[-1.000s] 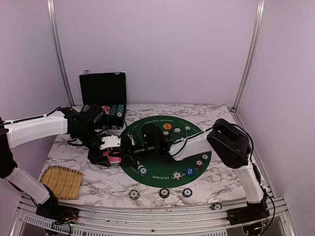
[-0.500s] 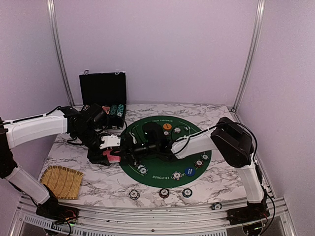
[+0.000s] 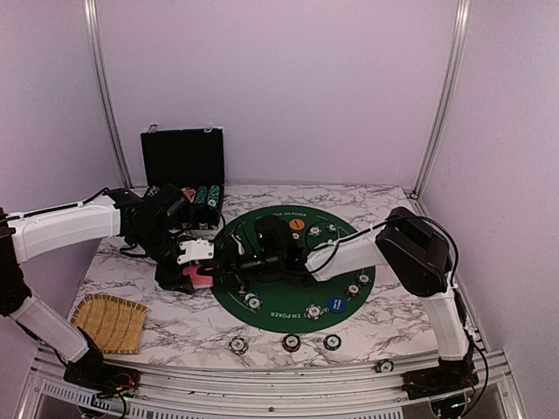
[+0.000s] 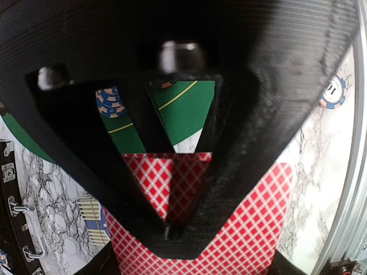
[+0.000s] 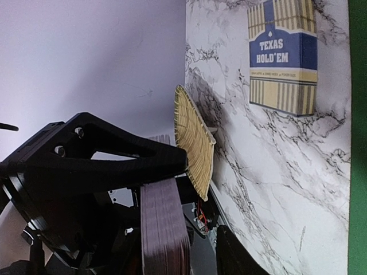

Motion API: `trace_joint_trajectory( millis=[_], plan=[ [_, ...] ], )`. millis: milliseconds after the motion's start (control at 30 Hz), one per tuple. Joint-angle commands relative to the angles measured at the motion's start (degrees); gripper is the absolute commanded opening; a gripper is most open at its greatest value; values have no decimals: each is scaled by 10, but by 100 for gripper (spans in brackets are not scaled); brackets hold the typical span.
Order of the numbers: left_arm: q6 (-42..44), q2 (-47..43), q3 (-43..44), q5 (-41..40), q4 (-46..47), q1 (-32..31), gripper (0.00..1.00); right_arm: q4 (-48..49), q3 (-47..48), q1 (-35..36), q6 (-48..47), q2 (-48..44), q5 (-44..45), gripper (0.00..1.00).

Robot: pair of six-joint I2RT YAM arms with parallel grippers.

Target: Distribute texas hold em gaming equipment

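Observation:
My left gripper [image 3: 197, 264] [image 4: 172, 228] is shut on a deck of red-backed playing cards [image 3: 200, 278] [image 4: 252, 223], held at the left edge of the green poker mat [image 3: 278, 319]. My right gripper [image 3: 230, 269] [image 5: 205, 200] reaches across the mat to that deck and is open. The deck's edge [image 5: 164, 229] lies against its upper finger [image 5: 114, 152], clear of the lower one. An orange button [image 3: 297, 224], a blue button [image 3: 335, 304] and striped chips [image 3: 314, 233] lie on the mat. Three more chips [image 3: 292, 342] lie near the front edge.
The open black chip case [image 3: 183, 166] stands at the back left with chips in it. A Texas Hold'em card box [image 5: 282, 57] lies on the marble below the grippers. A woven straw mat [image 3: 109, 321] [image 5: 195, 143] lies front left. One chip [image 3: 384, 367] sits on the front rail.
My right gripper has hardly moved. The left gripper and the deck have stayed almost still.

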Motion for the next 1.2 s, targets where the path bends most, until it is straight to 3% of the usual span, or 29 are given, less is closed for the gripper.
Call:
trace_joint_trajectory(
  millis=[0,300,567,633,767,1167],
  plan=[
    [-10,3,24,10,-11,-1,35,29,-1,-3,16,-5,-5,44],
    [-23,2,26,27,-11,-1,34,76,12,-1,53,14,-11,45],
    [-32,5,33,19,-11,-1,35,102,28,2,76,26,-22,12],
    [-34,6,32,19,-11,-1,39,115,21,2,83,25,-21,8],
    [-36,4,29,27,-10,-1,59,176,8,2,117,30,-22,0],
    [-30,-23,20,77,-7,3,73,233,-7,2,144,32,-25,0]
  ],
)
